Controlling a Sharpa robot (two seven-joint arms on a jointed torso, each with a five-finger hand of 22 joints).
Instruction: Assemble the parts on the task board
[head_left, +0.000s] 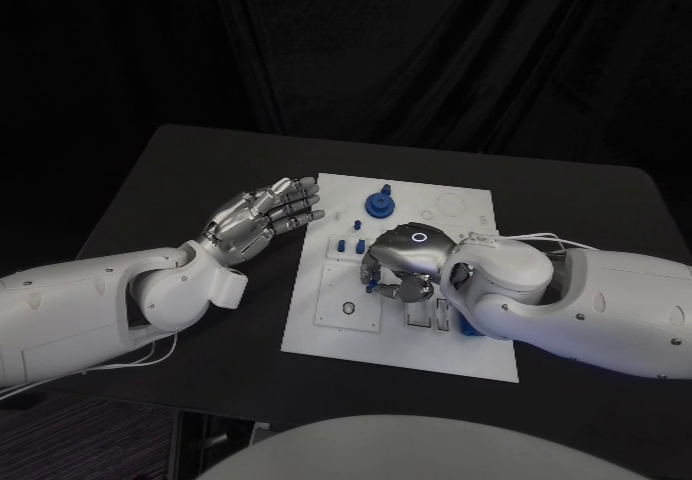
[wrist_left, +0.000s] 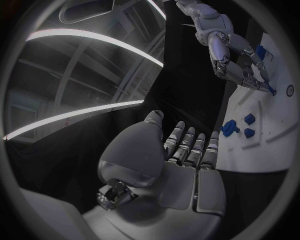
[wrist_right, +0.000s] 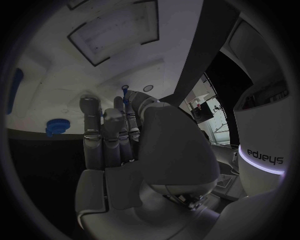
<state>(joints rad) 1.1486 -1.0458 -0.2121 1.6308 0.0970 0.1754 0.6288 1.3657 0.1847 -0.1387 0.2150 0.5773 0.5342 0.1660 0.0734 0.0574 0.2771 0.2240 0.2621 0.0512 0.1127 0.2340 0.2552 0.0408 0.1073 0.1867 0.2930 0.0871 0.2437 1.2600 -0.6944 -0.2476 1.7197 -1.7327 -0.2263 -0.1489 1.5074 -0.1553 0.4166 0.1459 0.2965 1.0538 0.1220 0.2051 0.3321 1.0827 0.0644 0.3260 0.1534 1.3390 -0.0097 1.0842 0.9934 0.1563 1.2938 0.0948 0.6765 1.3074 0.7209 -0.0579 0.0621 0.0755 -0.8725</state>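
Black table (head_left: 173, 180); right robot hand (head_left: 401, 262) pinches upright blue peg (wrist_right: 124, 91).

A black table (head_left: 188, 180) stands against black drapery (head_left: 433, 70), with dark carpet (head_left: 87, 440) on the floor below.
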